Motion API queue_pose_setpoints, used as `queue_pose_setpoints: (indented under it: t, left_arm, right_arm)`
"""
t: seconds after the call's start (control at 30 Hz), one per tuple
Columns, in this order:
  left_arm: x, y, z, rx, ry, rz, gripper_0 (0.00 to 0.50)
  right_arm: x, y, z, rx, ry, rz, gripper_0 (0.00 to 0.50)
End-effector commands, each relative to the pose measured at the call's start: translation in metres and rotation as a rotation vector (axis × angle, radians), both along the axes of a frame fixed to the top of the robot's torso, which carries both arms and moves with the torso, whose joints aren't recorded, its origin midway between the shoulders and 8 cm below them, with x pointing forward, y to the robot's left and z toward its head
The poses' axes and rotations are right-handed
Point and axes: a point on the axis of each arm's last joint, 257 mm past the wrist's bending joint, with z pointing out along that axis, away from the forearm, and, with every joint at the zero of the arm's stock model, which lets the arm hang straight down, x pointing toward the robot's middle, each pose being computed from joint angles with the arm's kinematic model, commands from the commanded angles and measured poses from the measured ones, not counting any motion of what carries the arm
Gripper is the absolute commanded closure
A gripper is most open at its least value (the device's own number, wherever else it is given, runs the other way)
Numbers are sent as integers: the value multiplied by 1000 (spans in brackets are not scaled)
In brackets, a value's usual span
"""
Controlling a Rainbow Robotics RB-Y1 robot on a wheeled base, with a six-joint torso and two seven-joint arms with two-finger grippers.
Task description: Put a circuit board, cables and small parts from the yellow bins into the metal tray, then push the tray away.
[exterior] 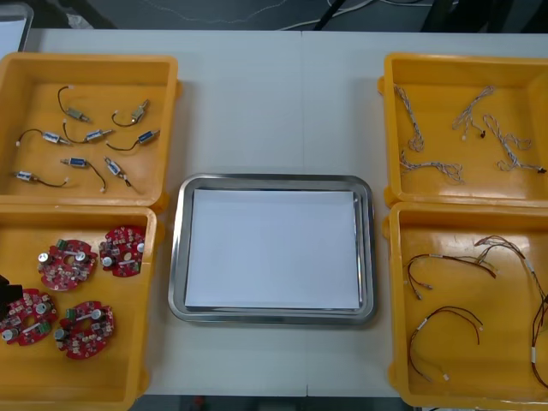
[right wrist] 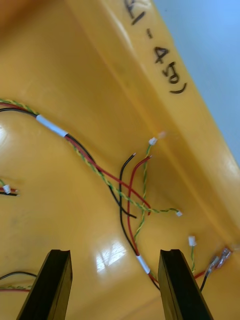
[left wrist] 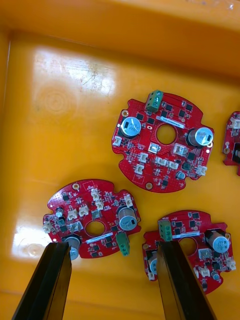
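Since both seem poised to pick, left gripper (left wrist: 114,248) wide over round red circuit board (left wrist: 92,220) just ahead of its fingers | right gripper (right wrist: 116,252) wide over red-and-yellow cable (right wrist: 130,215) | white-lined metal tray (exterior: 175,257) waits between.

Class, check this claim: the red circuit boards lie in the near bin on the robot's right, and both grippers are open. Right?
No: the front view shows the circuit boards in the near left bin. The left gripper and right gripper are indeed open.
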Motion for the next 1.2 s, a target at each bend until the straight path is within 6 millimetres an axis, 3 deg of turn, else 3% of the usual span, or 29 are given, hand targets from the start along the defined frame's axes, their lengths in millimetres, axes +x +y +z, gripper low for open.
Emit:
queue_pose_setpoints:
  t: [0.03,0.37,0.73,1.2]
  left_arm:
    - [-14,13,-14,-48,6,79,0]
    - [-26,26,-47,-109,93,168,0]
    - [-31,16,-46,-150,170,212,0]
    - [-11,13,-47,-109,104,247,0]
  right_arm:
    - [-12,2,-13,-23,9,34,0]
    - [-9,2,-36,0,1,45,0]
    - [-19,2,-55,19,23,39,0]
    - [-18,3,-77,33,24,50,0]
